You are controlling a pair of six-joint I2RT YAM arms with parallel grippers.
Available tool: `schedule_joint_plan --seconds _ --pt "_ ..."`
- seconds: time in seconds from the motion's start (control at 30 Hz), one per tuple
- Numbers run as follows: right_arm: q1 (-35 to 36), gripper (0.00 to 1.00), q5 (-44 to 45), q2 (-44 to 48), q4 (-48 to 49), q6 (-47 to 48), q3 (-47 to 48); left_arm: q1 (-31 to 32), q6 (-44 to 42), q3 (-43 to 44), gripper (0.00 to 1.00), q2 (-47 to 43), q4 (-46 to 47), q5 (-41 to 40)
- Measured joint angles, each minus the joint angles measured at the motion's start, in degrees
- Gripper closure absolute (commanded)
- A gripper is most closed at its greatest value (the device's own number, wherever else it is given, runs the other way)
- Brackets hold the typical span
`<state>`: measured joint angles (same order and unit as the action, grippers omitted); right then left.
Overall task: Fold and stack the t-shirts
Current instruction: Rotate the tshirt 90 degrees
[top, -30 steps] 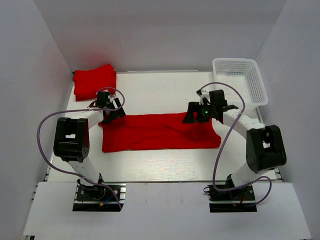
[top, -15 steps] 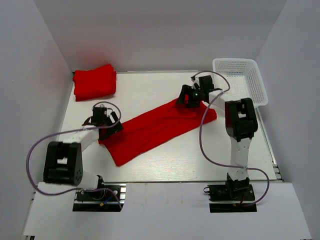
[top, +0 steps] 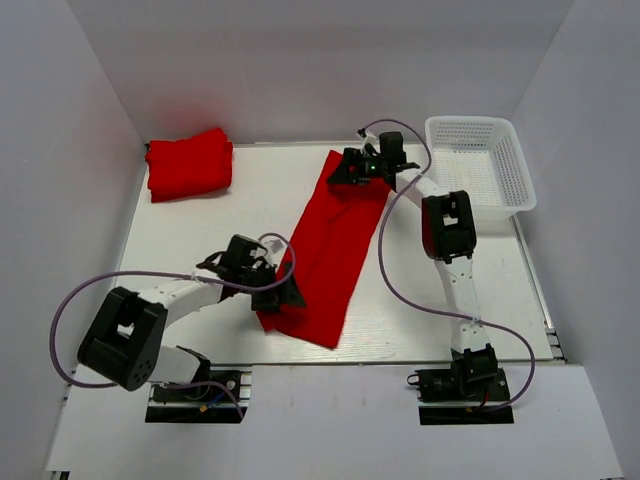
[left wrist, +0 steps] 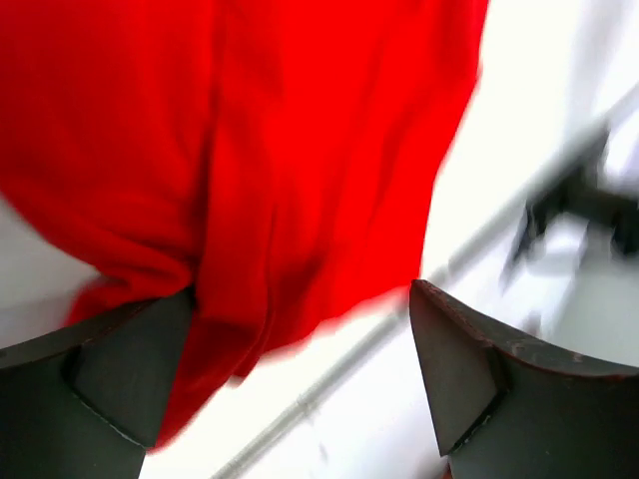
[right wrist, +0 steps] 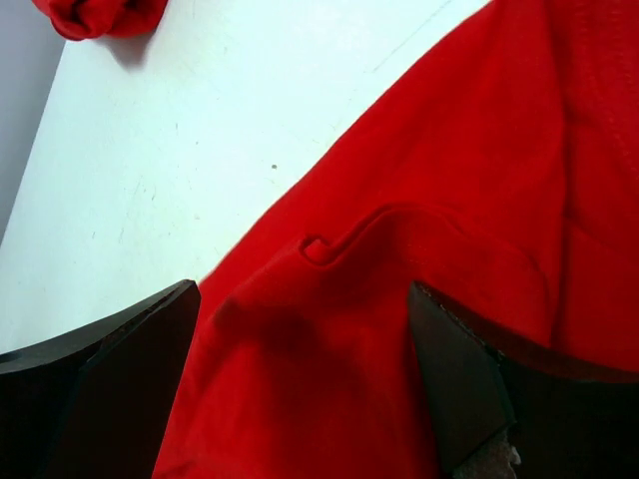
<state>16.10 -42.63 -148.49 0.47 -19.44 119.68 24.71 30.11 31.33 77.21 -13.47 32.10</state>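
T-shirt (top: 330,245), bright red, lies spread as a long band on the white surface (top: 200,230). It runs diagonally from the far centre down to the near centre-left.

Left tool (top: 280,297) sits at the band's near end. Its wrist view is blurred but shows the fingers set wide, with red cloth bunched against one finger.

Right tool (top: 347,170) sits at the band's far end. Its fingers are likewise wide and straddle a raised crease in the cloth. Whether either tool presses on the cloth cannot be told.

Pile of folded red t-shirts (top: 190,163) rests at the far-left corner, well apart from the band. White mesh basket (top: 468,120) stands at the far-right corner.
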Motion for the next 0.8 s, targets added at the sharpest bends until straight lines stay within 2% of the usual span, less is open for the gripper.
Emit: schedule_joint_plan --seconds 0.13,0.23,0.33,0.47,0.57,0.67,0.8 --pt "1.0 0.10 3.2 0.0 -0.7 2.5 0.6 6.0 -4.2 4.7 0.00 1.6 -12.6 3.0" --pt "1.5 0.10 7.5 1.1 -3.6 5.8 0.9 7.2 -8.6 12.0 0.00 1.8 -24.4 1.6" --pt "1.6 0.10 12.3 3.6 -8.0 9.8 0.9 7.4 -11.8 20.2 0.00 1.2 -28.6 -0.8" --pt "1.7 0.10 16.8 11.1 -11.7 13.4 -4.1 7.2 -11.6 24.7 0.00 -2.6 -25.9 -11.3" --pt "2.3 0.10 21.0 17.6 -14.2 14.6 -7.3 6.5 -7.0 25.5 0.00 -3.6 -24.3 -23.2" --pt "4.3 0.10 27.0 21.6 -17.0 14.8 -8.2 5.8 -1.2 28.8 0.00 -0.3 -24.4 -35.3" --pt "8.9 0.10 34.6 24.3 -21.3 13.6 -12.1 5.0 0.9 31.2 0.00 4.5 -22.5 -43.9"
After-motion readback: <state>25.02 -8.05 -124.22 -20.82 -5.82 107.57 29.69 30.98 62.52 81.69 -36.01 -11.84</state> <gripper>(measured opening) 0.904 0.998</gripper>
